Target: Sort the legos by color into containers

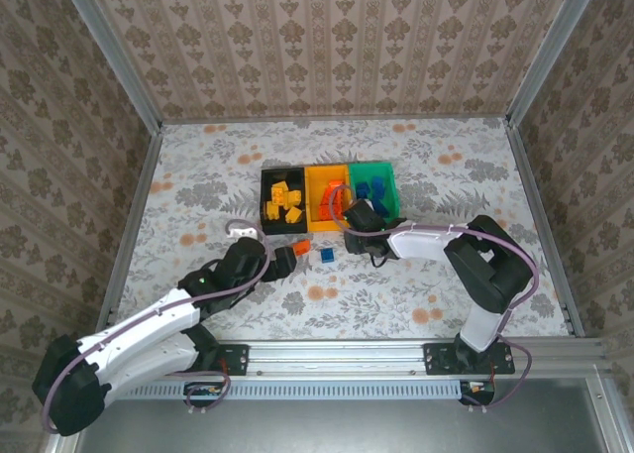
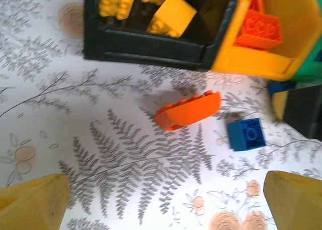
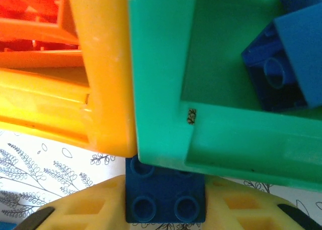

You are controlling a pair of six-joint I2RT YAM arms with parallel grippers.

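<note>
Your right gripper [image 3: 165, 210] was clamped on a blue brick [image 3: 165, 195] — fingers [image 3: 90, 210] squeezing it from both sides, studs up toward the wrist camera — and you had it right up by the near wall of the green bin [image 3: 161, 89], just beside the seam with the orange-yellow bin [image 3: 103, 79]. Made sense: more blue bricks [image 3: 287, 64] sat inside the green one, so I'd guess that's where it was headed, though it wasn't over the rim yet. Your left gripper [image 2: 161, 205] hung wide open above the table [image 2: 75, 139], with a red-orange brick [image 2: 187, 110] lying ahead of it, just short of the black bin [image 2: 146, 51], and a loose blue brick [image 2: 246, 134] near that. Looked lined up for the next grab.
</note>
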